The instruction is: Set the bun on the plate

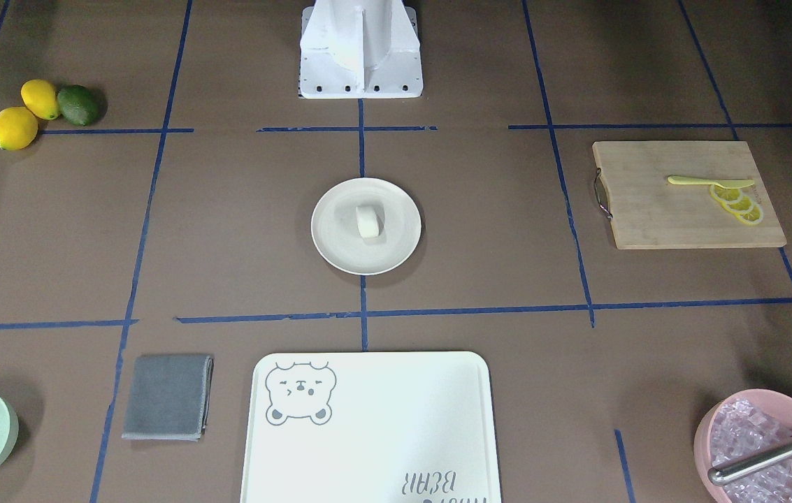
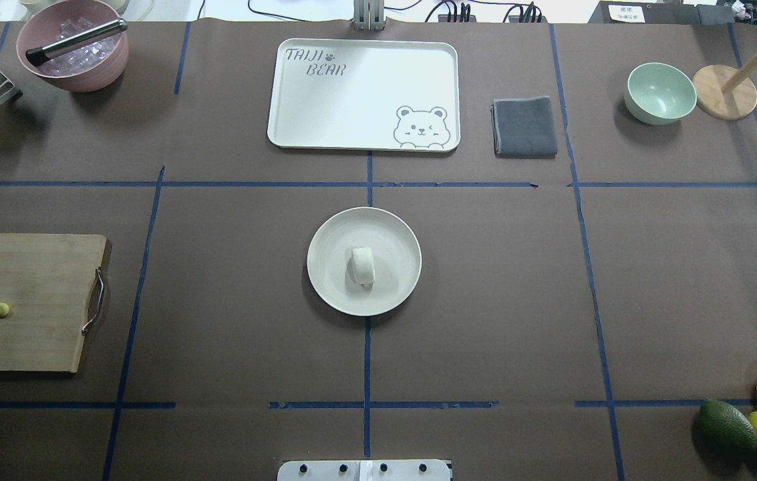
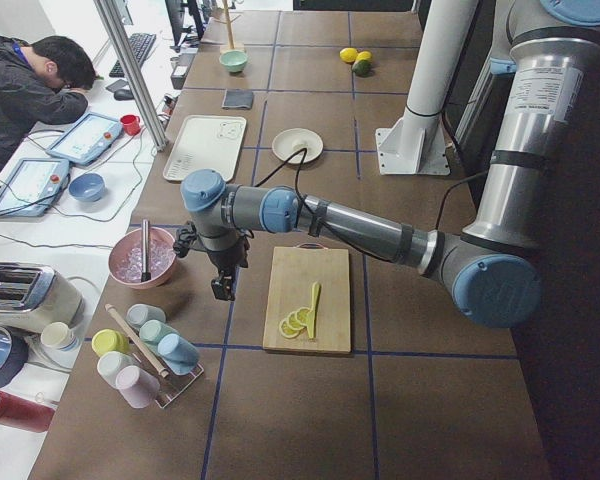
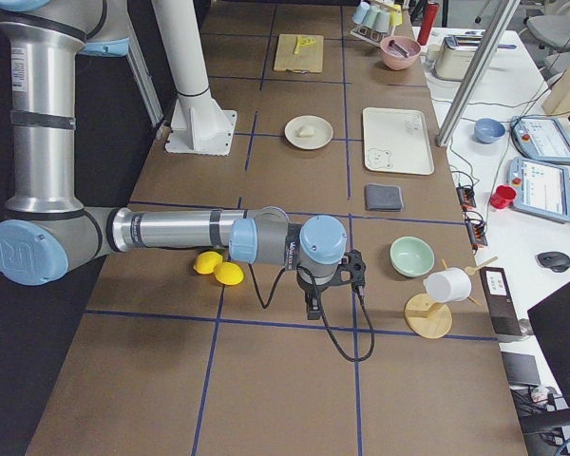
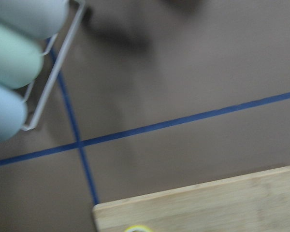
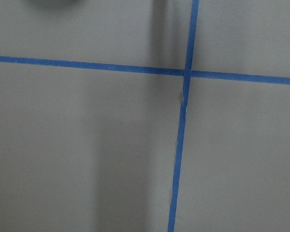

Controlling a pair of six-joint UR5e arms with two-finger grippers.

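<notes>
The small cream bun (image 1: 369,222) (image 2: 363,266) lies near the middle of the round cream-white plate (image 1: 331,244) (image 2: 328,290) at the table's centre, with nothing touching it. Neither arm reaches into the overhead or front-facing views. My left gripper (image 3: 221,290) hangs far from the plate (image 3: 298,145), beside the wooden cutting board (image 3: 308,300) and near the pink bowl. My right gripper (image 4: 313,309) hovers over bare table at the other end, beyond the lemons (image 4: 218,269). Whether either gripper is open or shut I cannot tell. The right wrist view shows only table and blue tape.
A white bear-print tray (image 2: 365,93), grey cloth (image 2: 524,127) and green bowl (image 2: 660,92) line the far side. A pink bowl of ice with a metal muddler sits far left. The cutting board (image 2: 24,300) carries lemon slices and a yellow knife. Two lemons and an avocado (image 2: 725,426) lie near right.
</notes>
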